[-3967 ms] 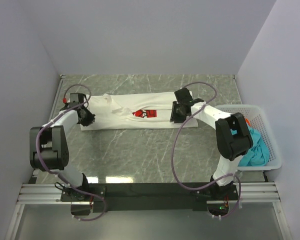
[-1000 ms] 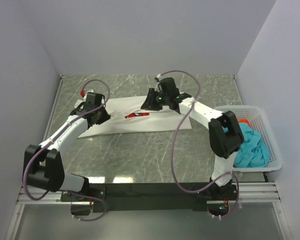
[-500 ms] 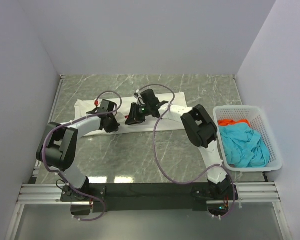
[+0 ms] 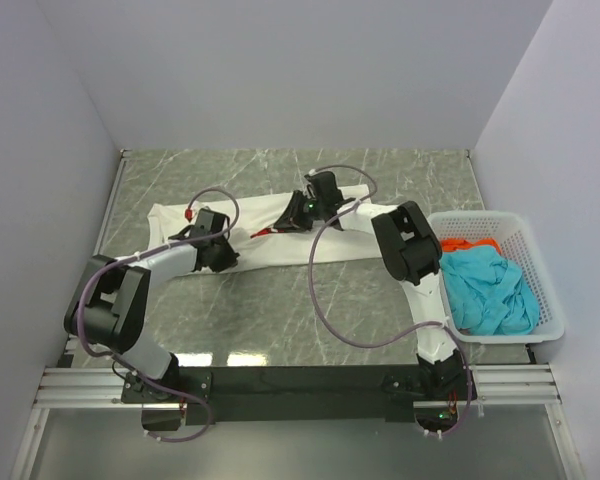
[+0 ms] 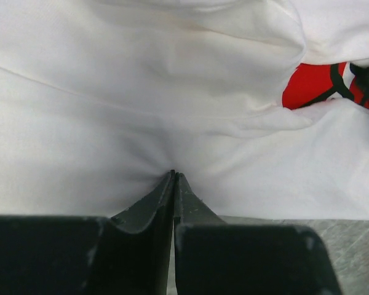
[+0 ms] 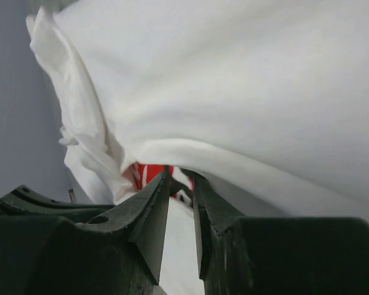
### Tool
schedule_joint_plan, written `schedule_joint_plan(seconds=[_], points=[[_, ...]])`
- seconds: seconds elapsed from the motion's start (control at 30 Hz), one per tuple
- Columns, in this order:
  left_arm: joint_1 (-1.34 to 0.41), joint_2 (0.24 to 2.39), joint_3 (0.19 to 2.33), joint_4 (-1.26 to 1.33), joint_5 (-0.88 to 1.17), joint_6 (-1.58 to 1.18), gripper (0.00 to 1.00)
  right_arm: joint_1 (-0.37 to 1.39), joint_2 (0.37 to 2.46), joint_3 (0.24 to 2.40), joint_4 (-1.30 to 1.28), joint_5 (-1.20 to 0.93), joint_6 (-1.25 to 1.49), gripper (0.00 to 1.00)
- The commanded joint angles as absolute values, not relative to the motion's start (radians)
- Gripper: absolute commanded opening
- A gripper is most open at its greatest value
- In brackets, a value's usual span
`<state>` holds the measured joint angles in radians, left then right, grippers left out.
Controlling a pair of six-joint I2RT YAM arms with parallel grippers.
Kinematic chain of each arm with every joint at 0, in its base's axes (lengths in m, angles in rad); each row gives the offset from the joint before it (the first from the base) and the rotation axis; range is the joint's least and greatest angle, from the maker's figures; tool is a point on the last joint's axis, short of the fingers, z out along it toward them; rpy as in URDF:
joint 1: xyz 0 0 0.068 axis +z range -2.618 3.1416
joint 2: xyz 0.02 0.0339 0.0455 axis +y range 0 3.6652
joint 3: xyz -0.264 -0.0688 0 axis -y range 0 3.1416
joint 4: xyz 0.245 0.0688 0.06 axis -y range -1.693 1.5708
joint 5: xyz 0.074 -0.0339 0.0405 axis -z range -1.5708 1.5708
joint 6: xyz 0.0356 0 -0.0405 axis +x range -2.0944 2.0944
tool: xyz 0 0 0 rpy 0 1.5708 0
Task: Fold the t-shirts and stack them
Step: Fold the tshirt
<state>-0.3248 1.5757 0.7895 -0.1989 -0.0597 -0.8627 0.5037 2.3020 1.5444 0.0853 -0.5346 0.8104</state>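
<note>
The white t-shirt [image 4: 275,250] lies across the middle of the top view, its red print [image 5: 307,92] peeking from a fold. The left gripper [image 5: 174,179] is pinched together on its near edge; the right gripper [image 6: 181,177] is slightly open at a raised fold at centre. The teal t-shirt [image 4: 485,290] and red-orange t-shirt [image 4: 465,243] sit in the basket [image 4: 475,216] at right

Bright even light; wrist foregrounds blurred
</note>
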Motion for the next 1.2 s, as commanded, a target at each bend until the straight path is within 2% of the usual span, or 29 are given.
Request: schedule_joint_plan(seconds=[0.0,0.17,0.27,0.3,0.33,0.43,0.57,0.77,0.9,0.97,1.17], points=[[-0.336,1.550,0.718,-0.377,-0.029,-0.871,0.10,0.473,2.214,1.511,0.075,-0.456,0.773,0.30],[-0.342,1.430,0.654,-0.425,-0.008,-0.911,0.14,0.471,2.062,1.434,-0.029,-0.405,0.666,0.32],[-0.342,1.327,0.667,-0.478,-0.008,-0.922,0.25,0.482,1.948,1.364,-0.098,-0.368,0.595,0.40],[-0.342,1.289,0.682,-0.491,-0.012,-0.923,0.33,0.485,1.903,1.342,-0.150,-0.353,0.559,0.40],[-0.342,1.273,0.724,-0.506,-0.024,-0.920,0.37,0.489,1.878,1.329,-0.173,-0.330,0.540,0.43],[-0.318,1.259,0.825,-0.557,-0.064,-0.888,0.46,0.508,1.786,1.267,-0.241,-0.299,0.489,0.50],[-0.197,1.299,0.932,-0.568,-0.089,-0.818,0.59,0.531,1.686,1.206,-0.308,-0.233,0.445,0.56],[-0.138,1.422,1.045,-0.594,-0.104,-0.805,0.60,0.537,1.568,1.143,-0.351,-0.225,0.437,0.59],[-0.135,1.424,1.000,-0.586,-0.127,-0.842,0.61,0.537,1.522,1.115,-0.359,-0.227,0.434,0.59],[-0.132,1.428,0.989,-0.589,-0.146,-0.859,0.69,0.537,1.517,1.108,-0.360,-0.230,0.431,0.59],[-0.132,1.473,0.957,-0.557,-0.140,-0.862,0.69,0.538,1.505,1.078,-0.344,-0.235,0.425,0.59]])
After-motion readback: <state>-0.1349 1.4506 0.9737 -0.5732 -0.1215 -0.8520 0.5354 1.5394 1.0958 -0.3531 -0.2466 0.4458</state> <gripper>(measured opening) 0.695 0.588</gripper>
